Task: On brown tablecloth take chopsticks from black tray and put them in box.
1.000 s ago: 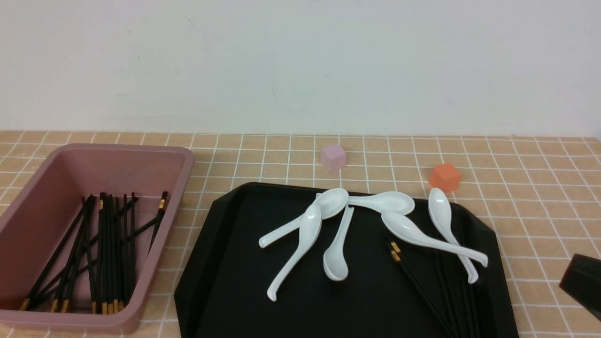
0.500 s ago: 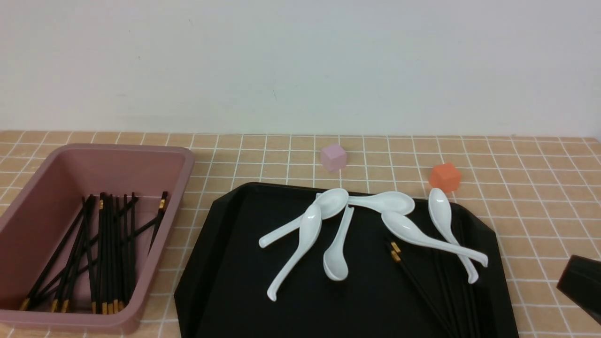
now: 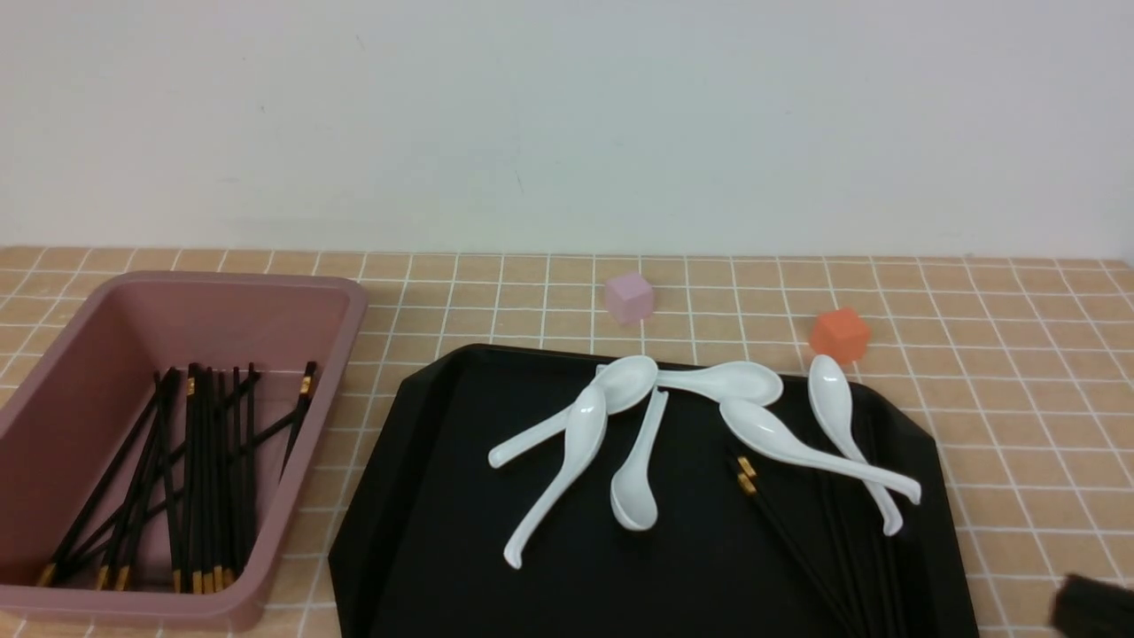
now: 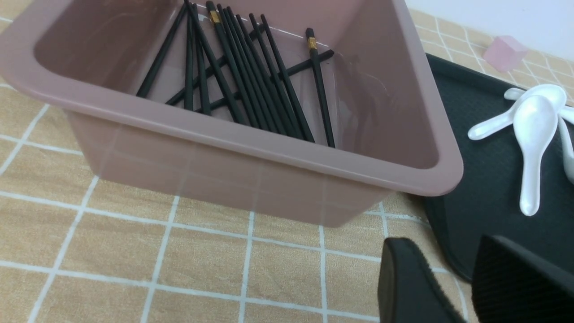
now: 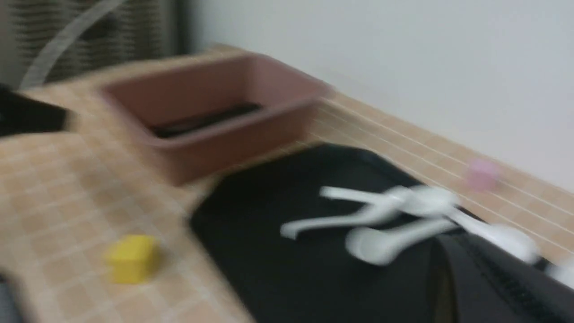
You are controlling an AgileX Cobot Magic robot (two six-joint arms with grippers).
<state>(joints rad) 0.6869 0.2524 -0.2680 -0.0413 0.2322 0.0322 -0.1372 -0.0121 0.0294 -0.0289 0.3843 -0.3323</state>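
On brown tablecloth (image 3: 1019,399) lie box (image 3: 347,294), black tray (image 3: 425,496), cubes (image 3: 629,297)

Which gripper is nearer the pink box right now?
Left. The left gripper hovers by the box, at its corner nearest the black tray; the right gripper is past the tray's right side.

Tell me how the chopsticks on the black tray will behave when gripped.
Probably stiff and light: the chopsticks look thin and straight. They may roll on the black tray, and white spoons lying across them could shift.
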